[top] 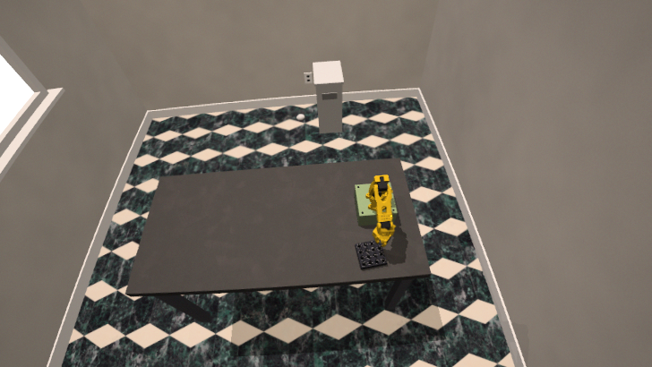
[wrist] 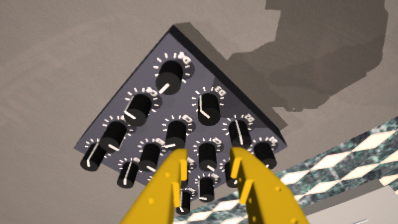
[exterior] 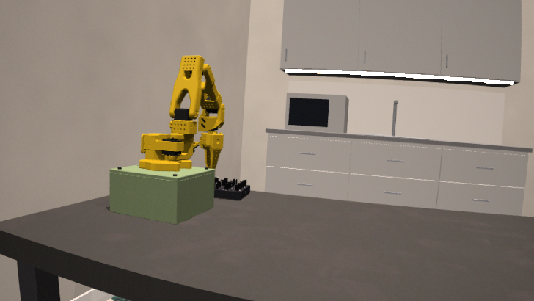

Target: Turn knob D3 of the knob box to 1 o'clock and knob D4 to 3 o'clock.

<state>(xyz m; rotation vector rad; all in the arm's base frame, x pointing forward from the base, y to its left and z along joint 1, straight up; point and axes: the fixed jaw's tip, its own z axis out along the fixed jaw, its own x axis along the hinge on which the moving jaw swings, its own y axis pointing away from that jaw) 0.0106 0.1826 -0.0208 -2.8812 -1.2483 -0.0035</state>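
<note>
The black knob box point(top: 372, 255) point(exterior: 231, 189) point(wrist: 152, 124) lies flat on the dark table point(top: 255, 227) just in front of the arm's green base point(top: 363, 207) point(exterior: 161, 194). It carries several black knobs with white pointers, and the labels are too small to read surely. My yellow gripper point(top: 381, 241) point(exterior: 213, 164) point(wrist: 208, 152) hangs a little above the box's near rows and points down. Its fingers are nearly shut with a narrow gap and hold nothing. In the wrist view several knobs show through the gap, below the fingertips.
The box sits near the table's front right corner point(top: 426, 273), close to the edge. A kitchen counter point(exterior: 396, 168) with a microwave point(exterior: 315, 111) stands behind the table. A white pedestal point(top: 329, 95) stands on the tiled floor by the far wall.
</note>
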